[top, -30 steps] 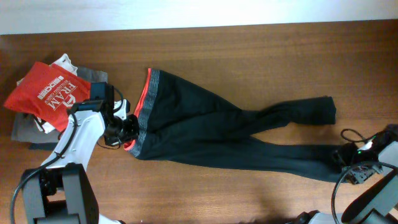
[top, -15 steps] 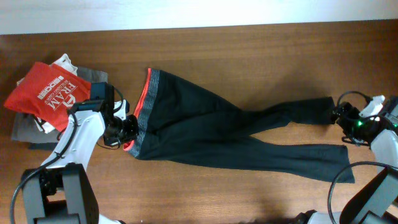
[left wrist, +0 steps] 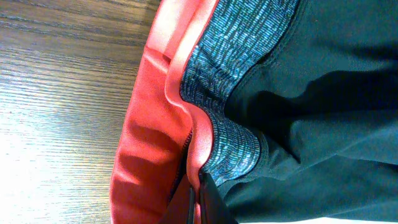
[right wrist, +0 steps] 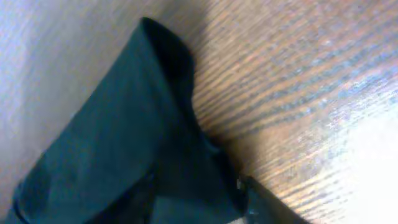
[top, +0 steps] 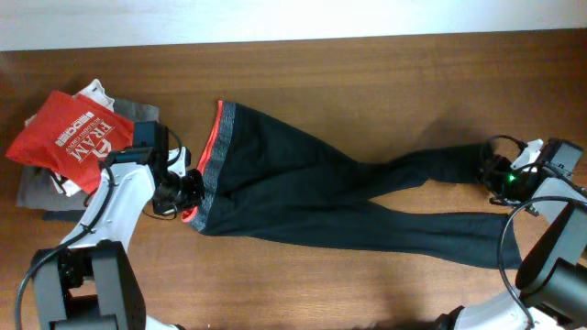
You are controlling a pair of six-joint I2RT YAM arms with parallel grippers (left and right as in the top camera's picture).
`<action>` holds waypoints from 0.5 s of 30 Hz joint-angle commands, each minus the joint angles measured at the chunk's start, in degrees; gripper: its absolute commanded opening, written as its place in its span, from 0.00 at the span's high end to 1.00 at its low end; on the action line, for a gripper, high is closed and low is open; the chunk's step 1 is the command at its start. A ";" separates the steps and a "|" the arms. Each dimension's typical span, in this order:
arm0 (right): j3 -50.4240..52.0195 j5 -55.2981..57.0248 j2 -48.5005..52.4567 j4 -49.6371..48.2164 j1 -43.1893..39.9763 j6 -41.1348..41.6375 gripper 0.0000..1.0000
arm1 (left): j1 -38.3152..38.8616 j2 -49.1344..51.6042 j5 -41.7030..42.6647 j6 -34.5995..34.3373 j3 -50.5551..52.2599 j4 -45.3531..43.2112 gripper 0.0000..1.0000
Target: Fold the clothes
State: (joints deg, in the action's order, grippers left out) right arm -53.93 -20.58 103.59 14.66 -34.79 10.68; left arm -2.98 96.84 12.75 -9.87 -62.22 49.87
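The black leggings [top: 303, 192] lie spread across the table, with the grey waistband and orange-red lining at the left and both legs running right. My left gripper [top: 190, 190] is shut on the waistband's lower corner; the left wrist view shows its fingers [left wrist: 196, 199] pinching the orange-red lining beside the grey band [left wrist: 236, 74]. My right gripper [top: 489, 171] is at the end of the upper leg. In the right wrist view its fingers [right wrist: 199, 199] are apart and straddle the black cuff [right wrist: 112, 137] on the wood.
A red T-shirt with white print [top: 73, 137] lies on grey folded garments [top: 41, 192] at the far left, close to my left arm. The lower leg's end [top: 509, 252] lies near the front right. The table's back edge [top: 367, 37] runs along the top.
My right gripper left the lower leg's end, moved back to the upper leg's end, then shifted slightly left onto the cuff. The left gripper has not moved.
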 commanded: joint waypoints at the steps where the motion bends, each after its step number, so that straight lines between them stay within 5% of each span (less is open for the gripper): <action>1: -1.22 0.74 0.59 -0.37 0.20 0.07 0.75 | -0.26 -1.73 -0.57 0.48 -0.68 -0.17 0.98; 4: -4.39 0.70 0.00 1.03 -0.63 0.09 0.96 | -0.26 -1.73 -0.57 0.48 -0.68 -0.15 0.98; 15: -24.04 6.47 -0.57 10.43 -1.55 -1.90 0.96 | -0.26 -1.73 -0.52 0.04 -0.68 -0.52 0.98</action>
State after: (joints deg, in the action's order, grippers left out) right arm -75.42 -17.93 103.72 24.14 -36.07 9.82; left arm -2.96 96.84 12.60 -9.89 -62.22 49.67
